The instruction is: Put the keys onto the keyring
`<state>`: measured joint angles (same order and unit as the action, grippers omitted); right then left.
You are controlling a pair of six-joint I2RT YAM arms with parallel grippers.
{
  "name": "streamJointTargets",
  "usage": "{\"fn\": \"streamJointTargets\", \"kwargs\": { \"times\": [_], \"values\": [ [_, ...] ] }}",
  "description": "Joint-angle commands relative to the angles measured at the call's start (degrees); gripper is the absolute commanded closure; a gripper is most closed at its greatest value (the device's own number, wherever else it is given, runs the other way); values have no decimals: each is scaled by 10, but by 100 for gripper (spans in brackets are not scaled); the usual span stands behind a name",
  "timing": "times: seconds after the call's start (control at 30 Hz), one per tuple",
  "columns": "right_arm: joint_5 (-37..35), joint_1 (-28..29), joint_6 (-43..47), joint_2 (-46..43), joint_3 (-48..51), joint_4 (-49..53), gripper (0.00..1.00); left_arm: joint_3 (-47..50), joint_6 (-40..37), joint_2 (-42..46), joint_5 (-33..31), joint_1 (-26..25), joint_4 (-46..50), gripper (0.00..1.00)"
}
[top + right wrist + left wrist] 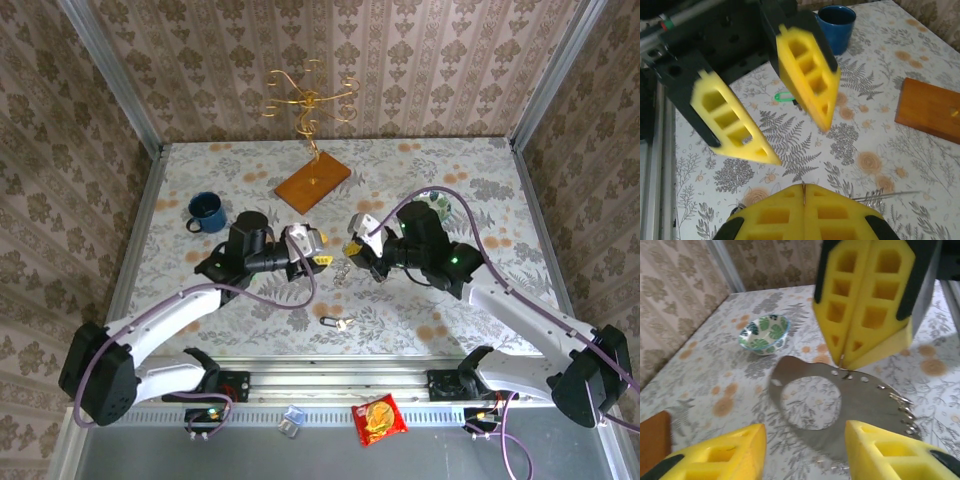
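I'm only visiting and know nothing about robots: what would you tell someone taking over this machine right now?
Right gripper: shut on the edge of the keyring.
Left gripper: open, fingers short of that ring, not gripping.
Green key: on the table near the blue mug.
Dark-headed key: on the table, toward its near edge.
Done: keyring grasped. Left: both keys go on.
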<state>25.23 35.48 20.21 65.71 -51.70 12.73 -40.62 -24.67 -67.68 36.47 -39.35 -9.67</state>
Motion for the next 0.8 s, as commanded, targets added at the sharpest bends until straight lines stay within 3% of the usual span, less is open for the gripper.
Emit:
{"fn": "streamJointTargets", "kwargs": {
  "times": [0.0,0.23,0.6,0.77],
  "values": [
    [43,5,37,6,-8,-26,100,8,-4,-8,58,-5,-38,65],
    [55,10,43,19,-10,-30,100,49,36,-12,100,-7,-117,72],
    [74,22,45,28,-21,-20,100,45,45,-27,114,-11,-123,83],
    [78,27,44,31,-19,-22,100,47,49,-27,119,-12,-125,93]
  ]
}}
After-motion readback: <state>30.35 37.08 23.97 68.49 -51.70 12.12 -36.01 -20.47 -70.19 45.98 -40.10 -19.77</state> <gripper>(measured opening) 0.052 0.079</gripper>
